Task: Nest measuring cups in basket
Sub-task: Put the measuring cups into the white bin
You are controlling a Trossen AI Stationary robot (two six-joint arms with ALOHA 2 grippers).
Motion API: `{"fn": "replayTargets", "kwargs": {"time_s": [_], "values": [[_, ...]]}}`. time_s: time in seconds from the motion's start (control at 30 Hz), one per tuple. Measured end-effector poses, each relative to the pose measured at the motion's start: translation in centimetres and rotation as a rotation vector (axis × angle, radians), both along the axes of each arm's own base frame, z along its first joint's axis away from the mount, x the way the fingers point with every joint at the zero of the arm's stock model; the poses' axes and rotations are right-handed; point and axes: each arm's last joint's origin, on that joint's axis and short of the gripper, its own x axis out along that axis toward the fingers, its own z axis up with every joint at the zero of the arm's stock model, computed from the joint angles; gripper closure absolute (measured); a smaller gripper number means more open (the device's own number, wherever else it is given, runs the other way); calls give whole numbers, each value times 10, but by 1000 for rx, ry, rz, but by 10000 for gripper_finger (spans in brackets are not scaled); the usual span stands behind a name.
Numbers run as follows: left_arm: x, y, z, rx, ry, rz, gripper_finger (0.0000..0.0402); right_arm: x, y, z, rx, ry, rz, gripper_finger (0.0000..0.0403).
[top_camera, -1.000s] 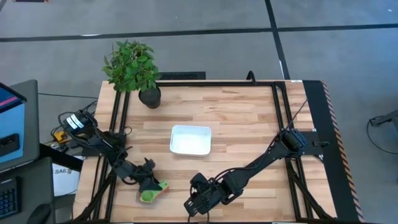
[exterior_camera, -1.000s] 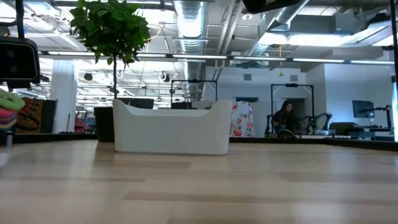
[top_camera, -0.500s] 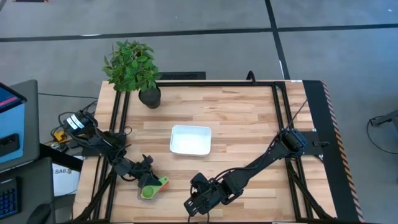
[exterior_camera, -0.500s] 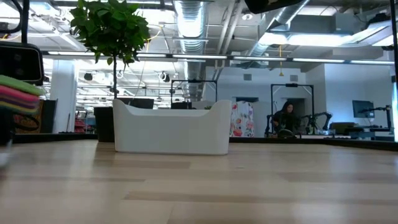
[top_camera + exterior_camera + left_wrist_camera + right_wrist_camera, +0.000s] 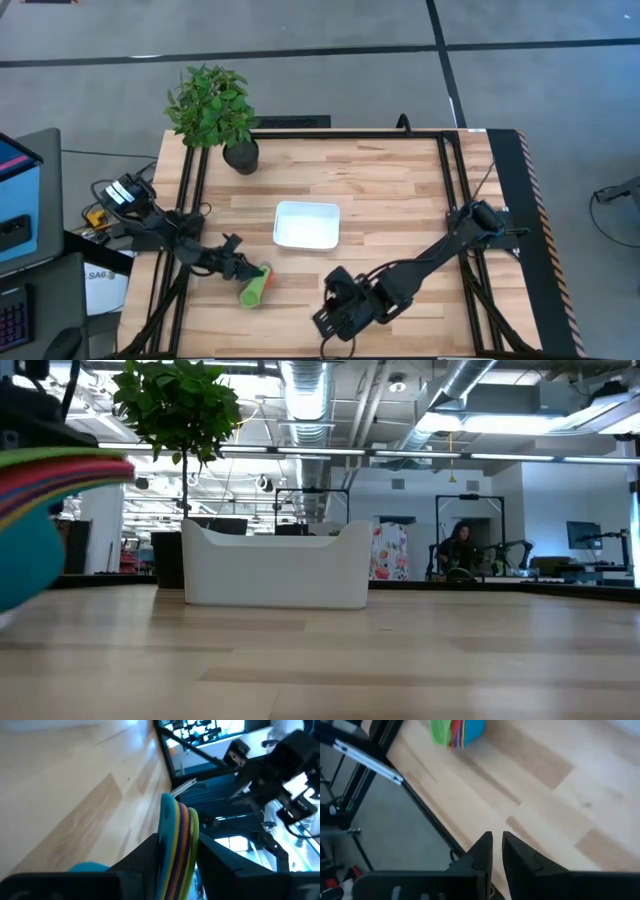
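- The left tool [image 5: 243,270] has the nested stack of measuring cups [image 5: 254,286] pinched by their handles, fingers closed on the fan of coloured handles [image 5: 177,845] seen edge-on in the left wrist view.
- The stack sits near the surface's front-left part, green cup outermost, held with its mouth facing up; whether it is clear of the wood cannot be told from above.
- In the low view the stack [image 5: 45,510] looms at the left, teal bowl underneath, striped handles level above it.
- The basket [image 5: 307,225] waits at the middle of the surface, white and with nothing visible inside, well apart from the cups.
- The right tool [image 5: 335,318] hangs by the front edge, fingers drawn narrow with only a slim gap [image 5: 496,851], holding nothing; the stack [image 5: 457,731] shows far off in its own view.
- The potted plant [image 5: 215,110] stands at the back-left corner, out of the way.
- Step in hand, by the look of it: the left tool is raising the stack.
- The next move calls for lifting the stack clear, swinging it toward the middle, turning it bowl-down over the basket and lowering before letting go.
- The risk: a grip on thin handles alone may let the cups slip apart.
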Motion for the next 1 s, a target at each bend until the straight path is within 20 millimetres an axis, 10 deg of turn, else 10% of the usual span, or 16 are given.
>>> {"fn": "replayTargets", "kwargs": {"time_s": [0.77,1.0], "values": [[2,11,-18,75,175,-1,292,-12,-35,24,-51,73,-33,337],[2,11,-18,76,177,-10,292,-3,-26,-11,2,34,-60,337]]}}
